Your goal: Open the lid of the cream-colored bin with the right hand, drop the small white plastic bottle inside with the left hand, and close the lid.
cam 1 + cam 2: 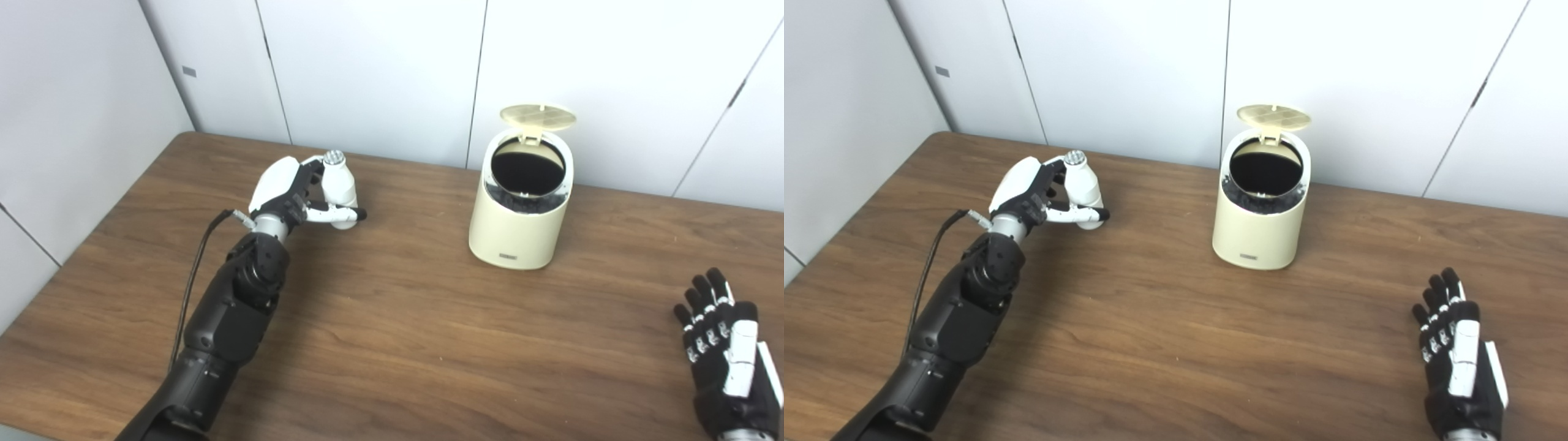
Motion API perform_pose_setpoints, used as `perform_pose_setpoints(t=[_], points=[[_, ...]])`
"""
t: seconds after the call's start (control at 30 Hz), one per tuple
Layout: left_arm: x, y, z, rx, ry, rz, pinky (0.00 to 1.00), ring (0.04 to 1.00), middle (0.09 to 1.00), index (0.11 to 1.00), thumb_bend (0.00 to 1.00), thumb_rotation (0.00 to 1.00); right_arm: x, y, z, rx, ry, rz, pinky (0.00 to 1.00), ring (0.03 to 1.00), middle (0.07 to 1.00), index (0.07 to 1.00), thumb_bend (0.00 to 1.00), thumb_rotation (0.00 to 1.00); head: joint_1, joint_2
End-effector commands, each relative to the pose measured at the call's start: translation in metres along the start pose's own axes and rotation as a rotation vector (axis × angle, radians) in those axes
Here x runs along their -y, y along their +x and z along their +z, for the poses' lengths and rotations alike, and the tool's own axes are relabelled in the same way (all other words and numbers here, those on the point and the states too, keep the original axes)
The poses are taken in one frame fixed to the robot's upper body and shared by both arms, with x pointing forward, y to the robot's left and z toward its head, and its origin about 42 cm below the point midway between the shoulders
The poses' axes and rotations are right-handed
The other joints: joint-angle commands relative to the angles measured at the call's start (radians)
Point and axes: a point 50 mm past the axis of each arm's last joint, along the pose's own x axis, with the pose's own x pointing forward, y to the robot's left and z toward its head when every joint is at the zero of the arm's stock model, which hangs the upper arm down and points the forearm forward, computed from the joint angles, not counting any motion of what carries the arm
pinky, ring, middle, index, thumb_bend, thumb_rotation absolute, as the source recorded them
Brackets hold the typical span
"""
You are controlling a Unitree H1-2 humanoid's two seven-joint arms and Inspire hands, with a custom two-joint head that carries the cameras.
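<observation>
Left eye view. Right hand [732, 361] at lower right corner, wrist cut off by bottom edge, outer side clipped by right edge; fingers spread and straight, pointing up-frame, holding nothing, low over bare wooden table [398, 343]. Left arm entering from lower left, shoulder end cut off at bottom edge, forearm angled up toward centre-left. Left hand [288, 193] closing around small white plastic bottle [339, 187]; bottle upright, ribbed cap at top, thumb crossing in front of its lower part, other fingers mostly hidden behind it. Cannot tell whether bottle base rests on table or sits just above. Thin black cable [196, 269] looping beside left wrist. Cream-colored bin [520, 214] standing right of centre, well apart from both hands; lid [538, 116] tipped up and back on its hinge, round mouth dark, interior not readable. Small label low on bin front too small to read.

Right eye view. Same layout shifted left. Right hand [1458, 361] more fully in frame, wrist again lost at bottom edge; fingers apart, thumb side of hand toward camera. Left hand [1029, 193] closing on bottle [1084, 184] at centre-left, thumb tip reaching past bottle's right side. Bin [1258, 220] near frame centre, lid [1274, 116] raised against pale wall panels [1396, 92]. Bottle outside bin, left of it.
</observation>
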Motion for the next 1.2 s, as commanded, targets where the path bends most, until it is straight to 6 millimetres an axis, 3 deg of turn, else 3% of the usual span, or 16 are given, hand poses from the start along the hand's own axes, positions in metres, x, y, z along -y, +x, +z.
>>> perform_pose_setpoints(t=[0.0, 0.17, 0.3, 0.4, 0.43, 0.47, 0.5, 0.6, 0.93, 1.17], points=[[-0.022, 0.011, 0.019, 0.055, 0.006, 0.092, 0.61, 0.731, 0.78, 0.818, 0.98, 0.33, -0.001, 0.008, 0.012, 0.065, -0.016, 0.015, 1.0, 1.0, 0.981, 0.995, 0.54, 1.0, 0.0, 0.002], [-0.022, 0.011, 0.019, 0.067, 0.018, 0.108, 0.64, 0.746, 0.778, 0.798, 0.97, 0.3, -0.001, 0.008, 0.013, 0.062, -0.027, 0.016, 1.0, 1.0, 0.976, 0.995, 0.54, 1.0, 0.0, 0.002], [-0.022, 0.011, 0.019, 0.074, 0.006, 0.109, 0.54, 0.64, 0.727, 0.776, 0.94, 0.25, -0.001, 0.008, 0.012, 0.063, -0.02, 0.013, 1.0, 1.0, 0.975, 0.993, 0.54, 1.0, 0.0, 0.002], [-0.021, 0.01, 0.019, 0.099, -0.054, 0.147, 0.46, 0.559, 0.657, 0.698, 0.9, 0.14, 0.0, 0.008, 0.011, 0.065, -0.022, 0.015, 1.0, 1.0, 0.972, 0.993, 0.54, 1.0, 0.002, 0.007], [-0.02, 0.01, 0.019, 0.111, -0.088, 0.167, 0.44, 0.525, 0.604, 0.649, 0.88, 0.06, 0.0, 0.008, 0.011, 0.064, -0.02, 0.015, 1.0, 1.0, 0.971, 0.995, 0.54, 1.0, 0.002, 0.007], [-0.019, 0.01, 0.018, 0.125, -0.112, 0.185, 0.42, 0.499, 0.562, 0.571, 0.7, 0.05, 0.0, 0.008, 0.011, 0.063, -0.017, 0.016, 1.0, 1.0, 0.97, 0.996, 0.54, 1.0, 0.002, 0.007], [-0.018, 0.01, 0.018, 0.142, -0.123, 0.207, 0.41, 0.479, 0.515, 0.544, 0.62, 0.03, 0.0, 0.008, 0.01, 0.063, -0.014, 0.017, 1.0, 1.0, 0.971, 0.998, 0.55, 1.0, 0.001, 0.007], [-0.014, 0.011, 0.017, 0.177, -0.122, 0.249, 0.38, 0.431, 0.491, 0.493, 0.51, 0.0, 0.001, 0.009, 0.009, 0.064, -0.011, 0.014, 1.0, 1.0, 0.965, 0.997, 0.54, 1.0, 0.002, 0.008], [-0.011, 0.013, 0.017, 0.199, -0.112, 0.261, 0.36, 0.398, 0.482, 0.502, 0.5, 0.0, 0.003, 0.009, 0.007, 0.06, -0.014, 0.009, 1.0, 1.0, 0.943, 0.988, 0.54, 1.0, -0.003, 0.008], [-0.012, 0.005, 0.016, 0.227, -0.122, 0.253, 0.39, 0.411, 0.488, 0.495, 0.5, 0.0, 0.001, 0.009, 0.006, 0.049, -0.004, -0.004, 1.0, 1.0, 0.934, 0.984, 0.55, 1.0, -0.061, 0.002]])
